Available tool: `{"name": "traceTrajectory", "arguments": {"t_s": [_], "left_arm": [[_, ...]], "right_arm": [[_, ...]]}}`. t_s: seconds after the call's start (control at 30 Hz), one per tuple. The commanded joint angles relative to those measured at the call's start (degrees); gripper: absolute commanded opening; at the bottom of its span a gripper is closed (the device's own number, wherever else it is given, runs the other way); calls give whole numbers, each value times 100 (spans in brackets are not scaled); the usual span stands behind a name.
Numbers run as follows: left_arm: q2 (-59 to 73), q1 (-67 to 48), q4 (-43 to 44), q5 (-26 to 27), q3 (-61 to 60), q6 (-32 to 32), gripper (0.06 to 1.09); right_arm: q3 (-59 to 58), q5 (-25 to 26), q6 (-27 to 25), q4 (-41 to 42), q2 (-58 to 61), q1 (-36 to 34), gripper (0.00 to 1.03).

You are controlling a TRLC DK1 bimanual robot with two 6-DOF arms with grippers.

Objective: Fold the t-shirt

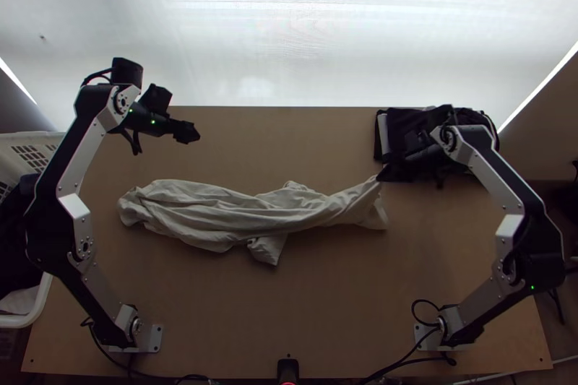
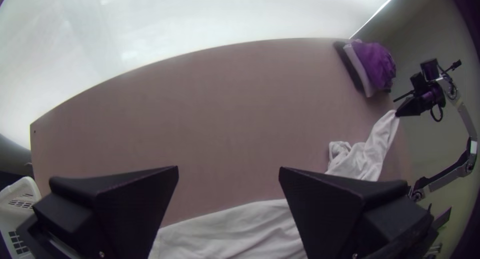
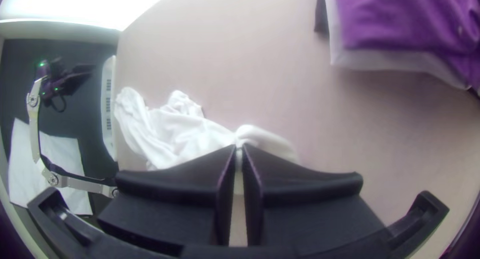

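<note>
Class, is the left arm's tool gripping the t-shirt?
No, the left tool has its fingers wide apart, and the t-shirt lies beyond them on the table.

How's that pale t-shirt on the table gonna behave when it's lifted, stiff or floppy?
The t-shirt will probably hang limp, since it lies bunched in soft, loose folds. Lifted only by the end the right hand pinches, it would likely trail the rest across the table. The fine creases suggest thin fabric, so I'd guess it's light.
</note>
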Motion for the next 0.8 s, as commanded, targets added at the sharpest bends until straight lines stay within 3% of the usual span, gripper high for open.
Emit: {"name": "traceTrajectory", "arguments": {"t_s": [0.0,0.17,0.37,0.47,0.63,0.77], "left_arm": [[23,429,-321,250,-516,532,104],[410,588,-373,381,-595,620,104],[665,588,-356,399,-534,708,104],[806,596,-356,399,-472,761,104],[1078,579,-391,399,-323,831,104],[1430,526,-593,399,-59,796,104]], "right_arm": [[956,86,-191,-354,-823,-65,3],[1800,86,-200,-794,-1121,-127,3],[2248,-2,-121,-2086,-1007,-575,3],[2002,-213,-138,-2639,-911,-1076,3],[1149,-204,-15,-2762,-919,-1700,3],[789,-239,-77,-2648,-691,-1682,3]]}}
